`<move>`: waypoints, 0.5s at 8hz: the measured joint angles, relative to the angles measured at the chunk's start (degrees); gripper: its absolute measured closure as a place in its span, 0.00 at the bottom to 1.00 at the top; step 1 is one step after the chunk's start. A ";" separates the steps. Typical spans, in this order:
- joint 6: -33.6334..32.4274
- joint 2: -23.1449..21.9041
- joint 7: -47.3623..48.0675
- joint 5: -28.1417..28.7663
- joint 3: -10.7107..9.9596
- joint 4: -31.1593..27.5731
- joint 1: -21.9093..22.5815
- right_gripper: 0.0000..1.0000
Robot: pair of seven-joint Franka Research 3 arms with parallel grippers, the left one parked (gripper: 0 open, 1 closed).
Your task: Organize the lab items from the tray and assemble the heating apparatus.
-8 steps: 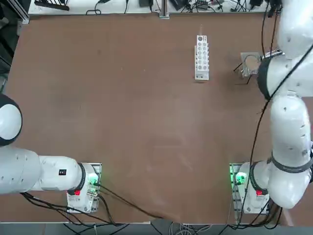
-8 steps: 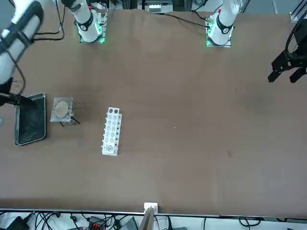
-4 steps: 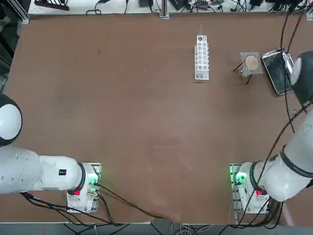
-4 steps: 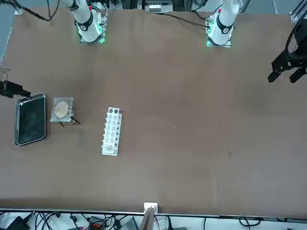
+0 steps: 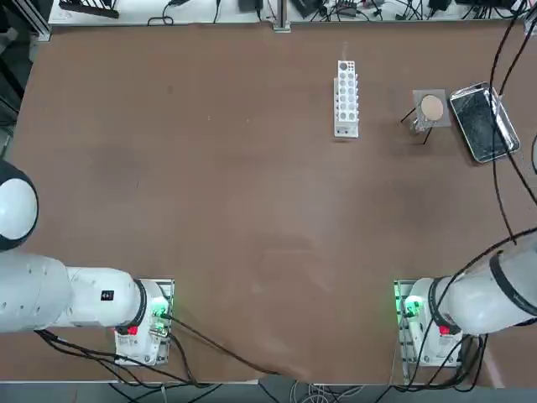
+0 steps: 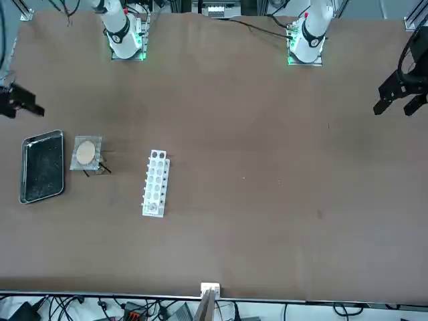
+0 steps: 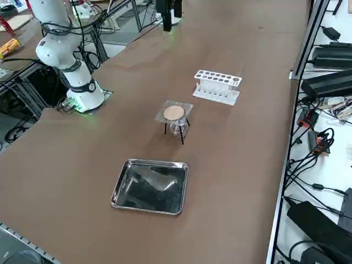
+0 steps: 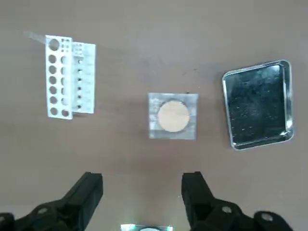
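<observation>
Shiny metal, the emptied tray [image 7: 149,186] is seen lying just beside the assembled heating apparatus: the grey gauze mat [image 7: 174,112] with its beige disc is carried on the black wire tripod [image 7: 181,133], and the small glass burner [image 7: 177,127] is tucked beneath. The white test tube rack [image 7: 217,86] is set near the stack, on the side away from the tray. The right gripper [image 8: 142,192] is held well above the table with nothing between its widely spread fingers, and the stack is viewed below and ahead of them, well apart. The work is judged close to complete. A careless sweep back over the stack could clip the mat and topple the light tripod onto the burner.
</observation>
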 joint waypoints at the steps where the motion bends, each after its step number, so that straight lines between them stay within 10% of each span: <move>1: 1.53 -3.02 1.66 -0.45 1.70 -3.96 -0.75 0.00; 4: 3.52 -11.91 1.96 -5.21 4.26 -14.36 -1.60 0.00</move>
